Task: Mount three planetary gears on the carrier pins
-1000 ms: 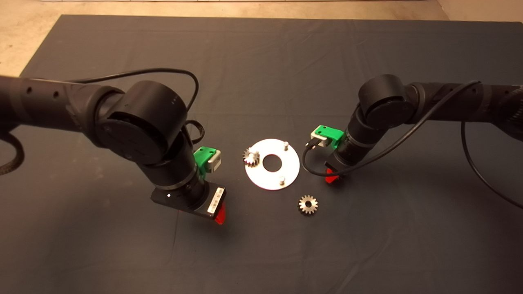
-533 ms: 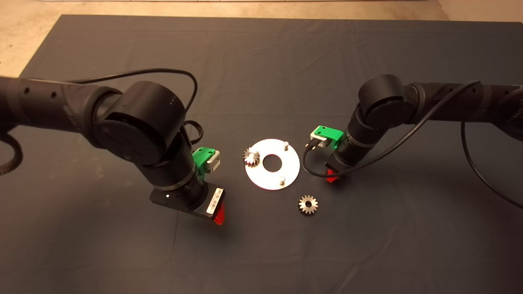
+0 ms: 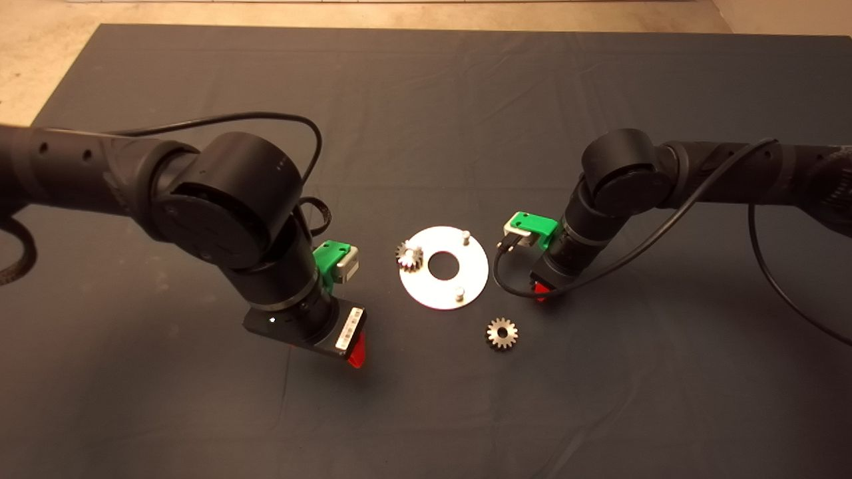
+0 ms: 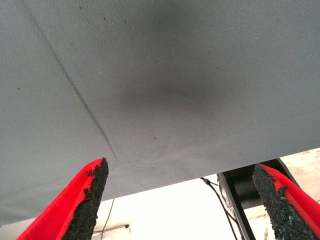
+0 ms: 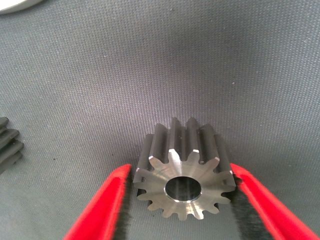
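A small silvery toothed steel gear (image 5: 184, 176) lies flat on the dark mat (image 3: 426, 100) between the red fingers of the right gripper (image 5: 182, 200), which seem just to touch its teeth, squared for a lift toward the shiny round steel disc (image 3: 444, 267). One gear (image 3: 409, 255) sits on a pin; two silver studs (image 3: 465, 234) stand bare. Another gear (image 3: 501, 333) waits nearby. The left gripper (image 4: 182, 200) hovers spread, leaving room.
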You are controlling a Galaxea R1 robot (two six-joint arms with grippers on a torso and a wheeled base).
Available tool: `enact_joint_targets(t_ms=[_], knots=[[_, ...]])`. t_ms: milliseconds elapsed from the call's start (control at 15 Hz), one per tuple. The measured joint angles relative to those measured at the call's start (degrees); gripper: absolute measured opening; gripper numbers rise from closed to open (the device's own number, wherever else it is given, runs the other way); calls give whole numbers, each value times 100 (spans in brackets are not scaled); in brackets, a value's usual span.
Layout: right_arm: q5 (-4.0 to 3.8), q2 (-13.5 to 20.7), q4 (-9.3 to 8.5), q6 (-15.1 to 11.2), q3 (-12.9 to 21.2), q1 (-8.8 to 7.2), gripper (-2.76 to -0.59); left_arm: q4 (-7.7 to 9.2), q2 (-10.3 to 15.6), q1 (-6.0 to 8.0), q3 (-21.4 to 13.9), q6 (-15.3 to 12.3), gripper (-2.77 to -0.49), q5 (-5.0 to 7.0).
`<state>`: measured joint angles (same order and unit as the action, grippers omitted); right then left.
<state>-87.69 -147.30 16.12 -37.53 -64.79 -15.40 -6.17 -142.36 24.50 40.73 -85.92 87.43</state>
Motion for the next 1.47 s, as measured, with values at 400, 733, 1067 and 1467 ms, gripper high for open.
enact_joint_targets(t_ms=[400, 733, 1067, 1467], knots=[[-12, 0, 17, 48, 0, 2, -219, 17, 0, 0, -2, 0, -122, 0], [-8, -5, 25, 63, -29, 2, -226, 20, -2, -2, -2, -2, -122, 0], [-11, -41, 22, 61, -107, 0, -229, 24, -2, -2, -104, -5, -122, 0], [-243, -269, 13, 3, -249, -12, -229, 27, -4, -2, -365, -253, -122, -2]])
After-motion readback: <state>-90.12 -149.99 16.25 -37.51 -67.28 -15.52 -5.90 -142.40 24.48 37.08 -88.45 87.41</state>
